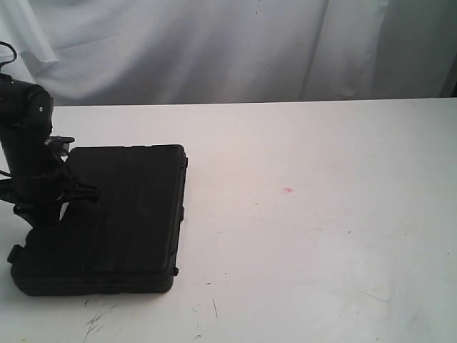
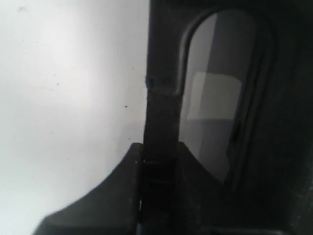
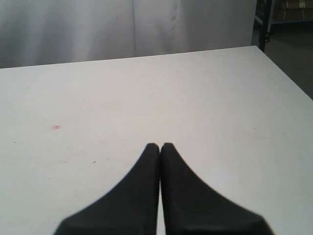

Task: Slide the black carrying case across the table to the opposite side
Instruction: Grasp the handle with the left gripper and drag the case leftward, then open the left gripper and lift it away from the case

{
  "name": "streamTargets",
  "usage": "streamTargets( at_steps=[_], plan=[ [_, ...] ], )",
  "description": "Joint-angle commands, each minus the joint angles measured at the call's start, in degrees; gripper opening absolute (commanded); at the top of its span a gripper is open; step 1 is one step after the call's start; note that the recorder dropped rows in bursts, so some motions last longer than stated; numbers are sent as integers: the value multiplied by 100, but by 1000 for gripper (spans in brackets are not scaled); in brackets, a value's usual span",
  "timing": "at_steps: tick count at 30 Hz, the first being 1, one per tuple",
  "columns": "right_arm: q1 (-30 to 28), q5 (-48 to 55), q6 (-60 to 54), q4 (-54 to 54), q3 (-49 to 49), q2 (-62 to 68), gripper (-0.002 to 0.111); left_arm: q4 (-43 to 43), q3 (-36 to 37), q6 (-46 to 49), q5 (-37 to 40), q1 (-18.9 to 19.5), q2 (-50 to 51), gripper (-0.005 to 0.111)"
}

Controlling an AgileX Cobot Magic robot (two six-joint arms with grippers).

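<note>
The black carrying case lies flat at the left end of the white table. My left gripper comes down at the case's left edge. In the left wrist view the left gripper is shut on the case's handle, whose bar runs between the two fingers. White tabletop shows through the handle opening. My right gripper is shut with nothing in it, hovering over bare table. It is out of the exterior view.
A tiny pink spot marks the middle of the table, and dark scuffs lie by the front edge. A white curtain hangs behind. The table's far corner and dark floor show in the right wrist view.
</note>
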Motion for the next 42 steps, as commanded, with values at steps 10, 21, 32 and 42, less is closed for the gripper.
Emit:
streamTargets(
  at_steps=[10,21,32,42],
  plan=[
    [0,1,-19,-33,14,-38,0,365,-25,-226,220,36,-57,0],
    [0,1,-19,-33,14,-38,0,560,-25,-355,284,36,-57,0],
    [0,1,-19,-33,14,-38,0,626,-25,-355,264,36,-57,47],
    [0,1,-19,-33,14,-38,0,626,-133,-355,121,36,-608,59]
  ],
)
